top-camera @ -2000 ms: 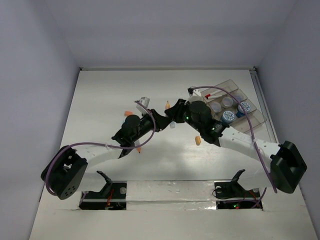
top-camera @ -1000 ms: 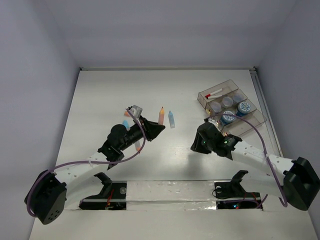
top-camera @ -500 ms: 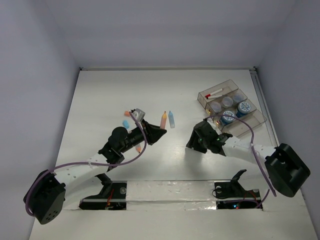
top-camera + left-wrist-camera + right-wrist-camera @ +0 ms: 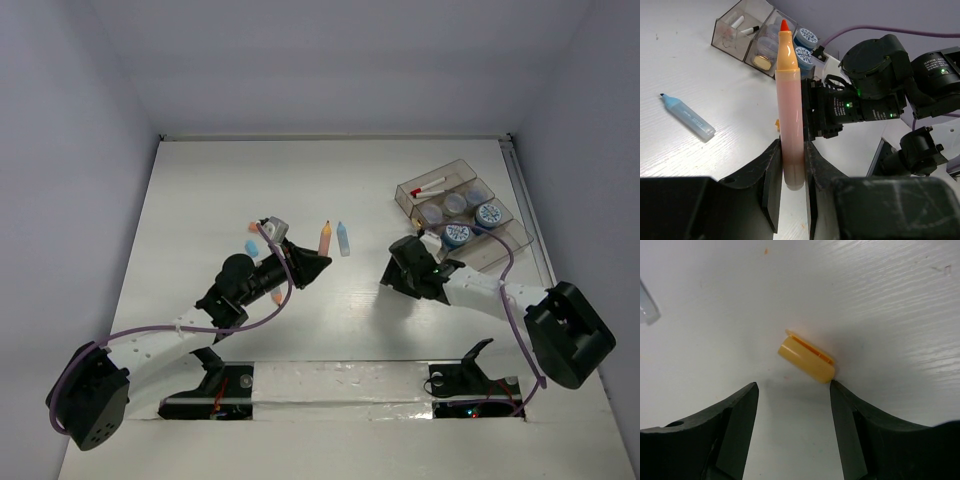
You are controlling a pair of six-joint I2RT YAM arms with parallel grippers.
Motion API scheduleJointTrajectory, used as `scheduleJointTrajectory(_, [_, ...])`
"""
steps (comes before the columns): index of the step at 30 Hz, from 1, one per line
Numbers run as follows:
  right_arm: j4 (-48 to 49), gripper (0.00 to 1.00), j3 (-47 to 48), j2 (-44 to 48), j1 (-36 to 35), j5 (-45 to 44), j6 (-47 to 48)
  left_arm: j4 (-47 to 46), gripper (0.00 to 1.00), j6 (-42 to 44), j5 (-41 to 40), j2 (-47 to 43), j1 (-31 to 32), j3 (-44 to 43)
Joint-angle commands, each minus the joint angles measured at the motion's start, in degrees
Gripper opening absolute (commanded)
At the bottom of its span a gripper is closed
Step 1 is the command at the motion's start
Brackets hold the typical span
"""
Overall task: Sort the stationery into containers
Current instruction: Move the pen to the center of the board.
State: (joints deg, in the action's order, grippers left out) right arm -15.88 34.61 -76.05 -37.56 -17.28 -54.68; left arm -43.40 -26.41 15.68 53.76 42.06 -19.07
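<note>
A pale orange plastic marker point(image 4: 790, 100) with a red tip is gripped by its blunt end between the left arm's fingers point(image 4: 771, 175), which are closed on it; most of its length pokes out past their tips. To the right of those fingers a light-blue plastic marker point(image 4: 687, 116) lies flat on the white bench point(image 4: 715, 75). A short orange plastic cap point(image 4: 807, 360) lies on the bench just ahead of the right arm's fingers point(image 4: 735, 420), which stand apart around nothing. Beyond them sits the clear smoky plastic compartment tray point(image 4: 505, 247), with round blue-lidded jars point(image 4: 457, 235) inside.
</note>
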Motion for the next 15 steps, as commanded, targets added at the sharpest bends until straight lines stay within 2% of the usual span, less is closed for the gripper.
scheduleJointTrajectory(1, [-4.95,0.66,-0.33,0.20,1.78,-3.81,2.11,-2.31,0.00,1.01,-0.39,-1.11,0.39,0.35])
scheduleJointTrajectory(9, [-2.49,0.67,2.91,-2.87,4.34,-3.38,7.64,-2.22,0.00,1.10,-0.65,-0.67,0.39,0.26])
scheduleJointTrajectory(15, [-7.85,0.68,6.70,-3.32,4.34,-0.30,9.15,-1.69,0.00,1.28,-1.09,-0.85,0.39,0.17])
